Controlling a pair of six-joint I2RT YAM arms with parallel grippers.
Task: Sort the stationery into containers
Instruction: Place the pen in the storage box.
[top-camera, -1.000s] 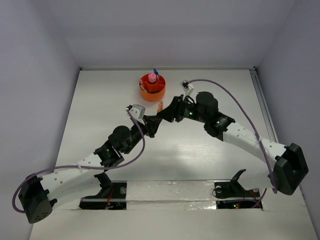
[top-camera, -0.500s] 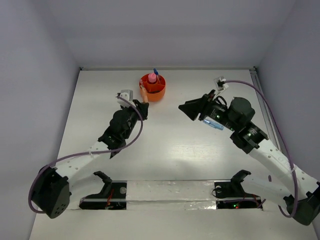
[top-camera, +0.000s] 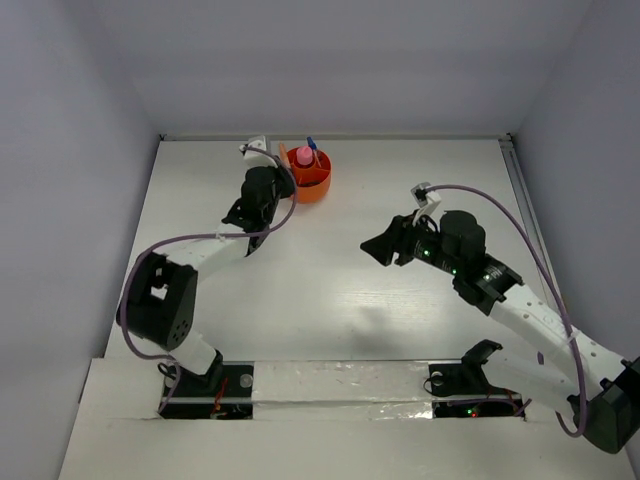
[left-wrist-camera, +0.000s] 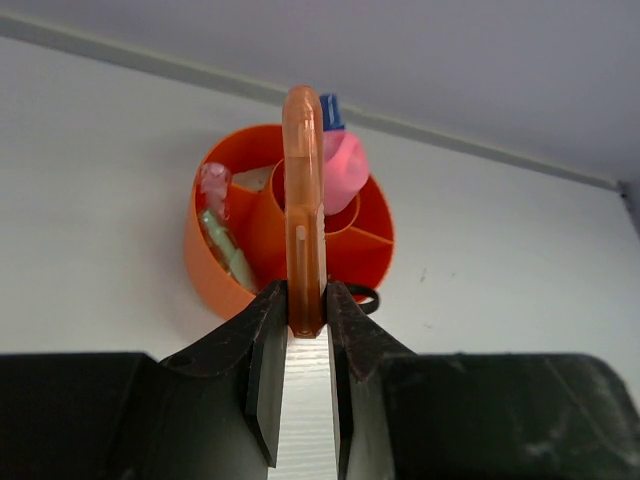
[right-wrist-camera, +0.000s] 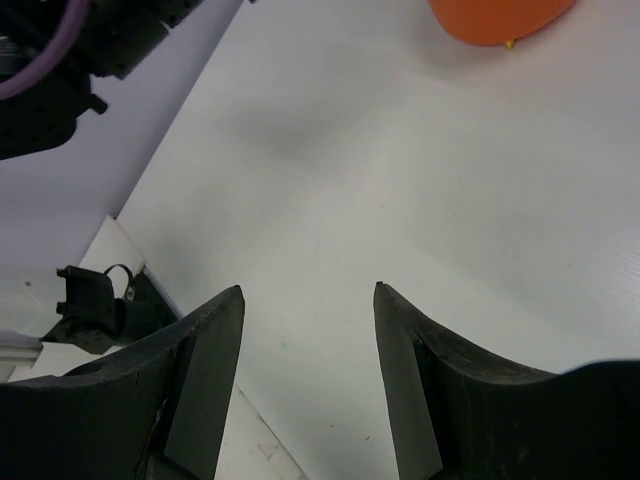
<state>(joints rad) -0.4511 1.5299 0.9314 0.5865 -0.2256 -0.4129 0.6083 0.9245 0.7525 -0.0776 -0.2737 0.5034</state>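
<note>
The round orange tub (top-camera: 312, 190) stands at the back of the table. In the left wrist view its rim (left-wrist-camera: 205, 262) shows dividers round a central well holding a pink piece (left-wrist-camera: 342, 166), with a blue-tipped pen (left-wrist-camera: 331, 108) in an outer compartment beside it. Green (left-wrist-camera: 232, 258) and pink (left-wrist-camera: 213, 184) capsules lie in its left compartment. A black scissors loop (left-wrist-camera: 366, 297) shows at the tub's near right base. My left gripper (left-wrist-camera: 305, 297) (top-camera: 280, 165) is shut on a long, slim orange-pink piece (left-wrist-camera: 303, 200), held upright just before the tub. My right gripper (right-wrist-camera: 308, 290) (top-camera: 375, 248) is open and empty over bare table.
The right wrist view shows the tub's underside (right-wrist-camera: 495, 18) at the top edge with a tiny yellowish bit (right-wrist-camera: 511, 43) beside it. The table's back wall runs just behind the tub. The left arm's links (top-camera: 215, 245) stretch along the left half.
My left gripper has carried the orange-pink piece from mid-table back to the tub's left side. My right gripper has pulled away to the right and nearer, and is open.
</note>
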